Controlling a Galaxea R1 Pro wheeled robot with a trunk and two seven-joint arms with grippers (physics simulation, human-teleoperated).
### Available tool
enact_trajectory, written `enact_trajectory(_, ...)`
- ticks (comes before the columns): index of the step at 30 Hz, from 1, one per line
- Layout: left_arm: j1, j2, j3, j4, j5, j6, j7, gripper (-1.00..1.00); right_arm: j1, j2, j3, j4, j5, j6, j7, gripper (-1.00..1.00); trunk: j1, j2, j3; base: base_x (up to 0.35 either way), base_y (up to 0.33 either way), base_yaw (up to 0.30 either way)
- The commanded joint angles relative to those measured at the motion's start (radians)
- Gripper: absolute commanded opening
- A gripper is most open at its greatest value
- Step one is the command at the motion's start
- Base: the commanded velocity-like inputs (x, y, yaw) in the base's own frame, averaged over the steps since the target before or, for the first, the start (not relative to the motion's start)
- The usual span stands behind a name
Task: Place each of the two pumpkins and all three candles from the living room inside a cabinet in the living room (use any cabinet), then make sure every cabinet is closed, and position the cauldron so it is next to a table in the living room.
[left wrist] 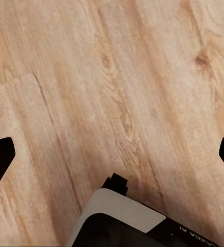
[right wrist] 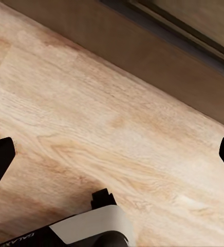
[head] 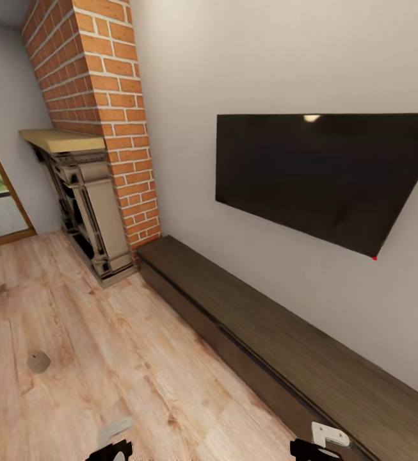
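Head view: long low dark-brown wood cabinet (head: 285, 333) along the white wall, drawer fronts flush, under a black wall-mounted flat TV (head: 324, 179). Red-brick fireplace (head: 100, 128) with pale wood mantel just beside the cabinet's far end. Short beige-grey cylinder candle (head: 39, 362) upright on the light wood plank floor (head: 106, 346), well apart from the cabinet. Arm ends barely visible at bottom edge.

Left wrist view: left gripper (left wrist: 112, 154) spread wide, holding nothing, bare planks below.

Right wrist view: right gripper (right wrist: 112, 154) spread wide, empty, over floor near the cabinet's dark front.
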Motion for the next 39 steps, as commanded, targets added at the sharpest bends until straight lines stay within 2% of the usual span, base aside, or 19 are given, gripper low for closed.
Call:
enact_trajectory(1,-0.001,0.001,-0.005,-0.002,0.006,0.004,0.008,1.00,0.000,-0.002,0.006,-0.002,-0.008,0.004,-0.009,1.00,0.000,-0.001,-0.002,0.000,0.000,0.269)
enact_trajectory(39,-0.001,0.001,-0.005,-0.002,0.006,0.004,0.008,1.00,0.000,-0.001,0.005,-0.002,-0.008,0.002,-0.011,1.00,0.000,-0.001,-0.009,0.000,0.000,0.286)
